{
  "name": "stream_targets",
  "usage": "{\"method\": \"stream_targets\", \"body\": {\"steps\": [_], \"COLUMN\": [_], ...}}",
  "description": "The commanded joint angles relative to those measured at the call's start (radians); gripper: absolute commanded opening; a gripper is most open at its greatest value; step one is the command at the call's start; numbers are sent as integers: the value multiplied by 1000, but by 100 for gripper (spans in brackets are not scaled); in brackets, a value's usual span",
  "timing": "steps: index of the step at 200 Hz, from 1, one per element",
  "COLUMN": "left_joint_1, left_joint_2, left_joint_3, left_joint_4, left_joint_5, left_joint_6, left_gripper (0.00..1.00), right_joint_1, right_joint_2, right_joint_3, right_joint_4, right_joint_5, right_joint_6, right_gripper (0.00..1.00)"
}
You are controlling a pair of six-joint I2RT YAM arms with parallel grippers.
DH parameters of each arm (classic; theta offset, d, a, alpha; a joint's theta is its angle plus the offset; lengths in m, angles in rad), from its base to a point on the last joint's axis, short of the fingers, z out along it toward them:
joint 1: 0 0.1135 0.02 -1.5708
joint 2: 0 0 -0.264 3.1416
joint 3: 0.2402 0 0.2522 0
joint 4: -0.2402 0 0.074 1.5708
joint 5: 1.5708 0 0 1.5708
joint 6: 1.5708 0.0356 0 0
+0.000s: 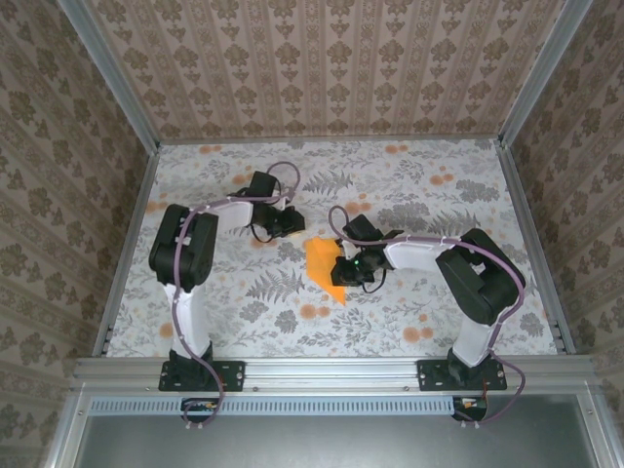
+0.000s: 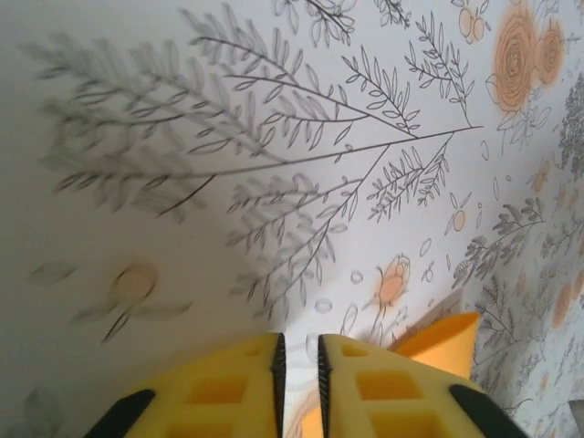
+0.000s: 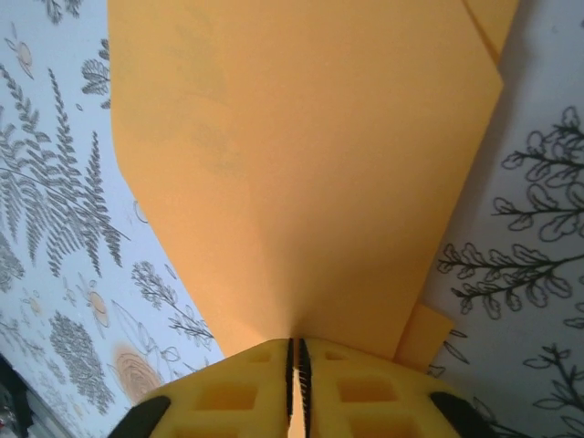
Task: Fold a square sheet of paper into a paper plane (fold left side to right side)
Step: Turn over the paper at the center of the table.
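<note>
The bright orange sheet of paper [image 1: 321, 265] lies folded on the floral cloth at mid-table, tapering to a point at its near end. My right gripper [image 1: 343, 272] is at its right edge. In the right wrist view the paper [image 3: 301, 164] spreads out ahead of the gripper [image 3: 297, 343], and its edge runs into the thin slit between the jaws, which are slightly open. My left gripper [image 1: 292, 223] sits just off the paper's far left corner. In the left wrist view its jaws [image 2: 298, 339] stand slightly apart with only cloth between them, and a paper corner [image 2: 443, 339] shows to the right.
The floral tablecloth [image 1: 409, 195] covers the whole table. Patterned walls [image 1: 322, 68] and metal frame posts close in the back and sides. Both arm bases are bolted to the rail [image 1: 331, 370] at the near edge.
</note>
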Motion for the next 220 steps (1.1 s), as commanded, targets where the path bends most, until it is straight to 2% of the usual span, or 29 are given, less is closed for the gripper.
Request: {"method": "stream_targets", "body": {"steps": [1,36,61,68,120,171,186,220], "left_joint_1": [11,-21,-59,-105,-173,-200,-205,-204], "left_joint_2": [-155,-314,-339,-333,-203,-78,-59,-82], "left_joint_3": [-56,-203,-257,-267,-234,-145,-129,-112], "left_joint_4": [-11,29,71,86,200,221,234,242], "left_joint_5": [-31,-43,-31,-27,7,35,48,50], "left_joint_6": [1,-68,-114,-128,-193,-198,-201,-171], "left_gripper": [28,40,43,43,43,43,39,15], "right_joint_1": [0,-19,-51,-61,-84,-101,-113,-180], "right_joint_2": [-80,-282,-409,-439,-581,-682,-713,-740], "right_joint_3": [-21,-60,-119,-135,-210,-241,-258,-302], "right_joint_4": [85,125,129,130,132,88,94,144], "right_joint_5": [38,199,260,261,251,205,168,25], "right_joint_6": [51,5,-24,-24,-18,-10,-1,39], "right_gripper": [26,49,62,65,72,79,84,100]}}
